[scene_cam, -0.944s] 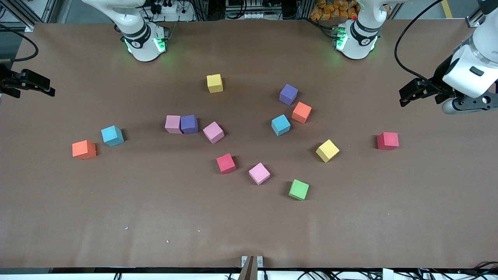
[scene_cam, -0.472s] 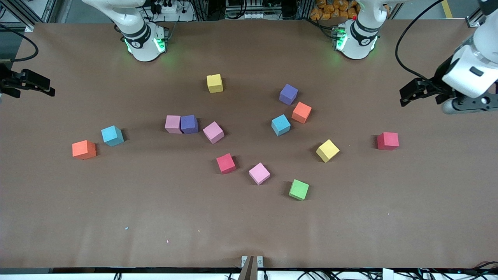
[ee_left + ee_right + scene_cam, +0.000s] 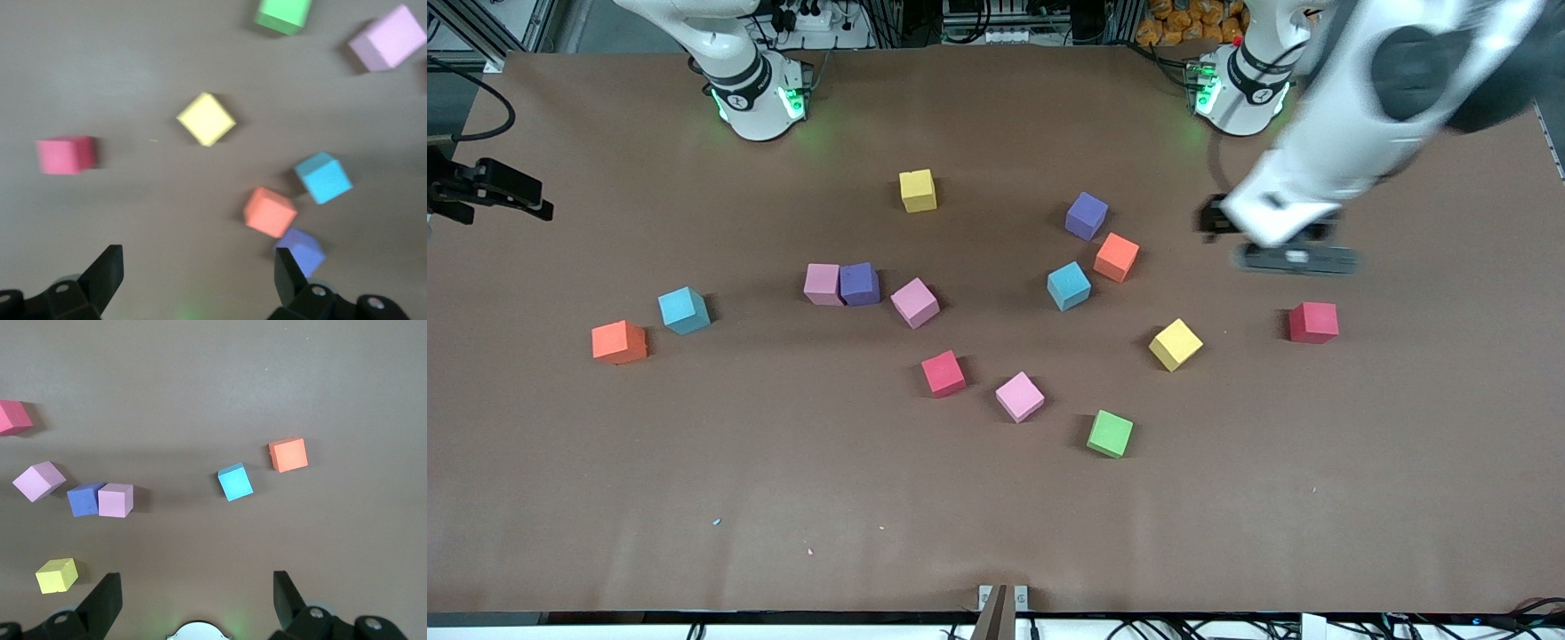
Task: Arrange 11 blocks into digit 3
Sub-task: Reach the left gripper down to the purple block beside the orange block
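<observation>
Several blocks lie scattered on the brown table; only a pink block (image 3: 823,284) and a purple block (image 3: 859,284) touch. My left gripper (image 3: 1294,260) hangs open and empty over bare table between the orange block (image 3: 1116,257) and a red block (image 3: 1312,322). In the left wrist view its gripper (image 3: 198,267) is above bare table, near the orange block (image 3: 269,211) and a purple block (image 3: 301,250). My right gripper (image 3: 197,587) is open and empty, high over the table's right-arm end. Only a black part of its hand (image 3: 489,188) shows in the front view.
A yellow block (image 3: 1175,344), a green block (image 3: 1110,433) and a pink block (image 3: 1019,396) lie nearer the front camera. A blue block (image 3: 684,310) and an orange block (image 3: 618,342) sit toward the right arm's end. The arm bases (image 3: 758,98) stand at the table's back edge.
My left arm has swung in from the table's end toward the middle, now over the table beside the orange block. The right arm and all blocks have stayed put.
</observation>
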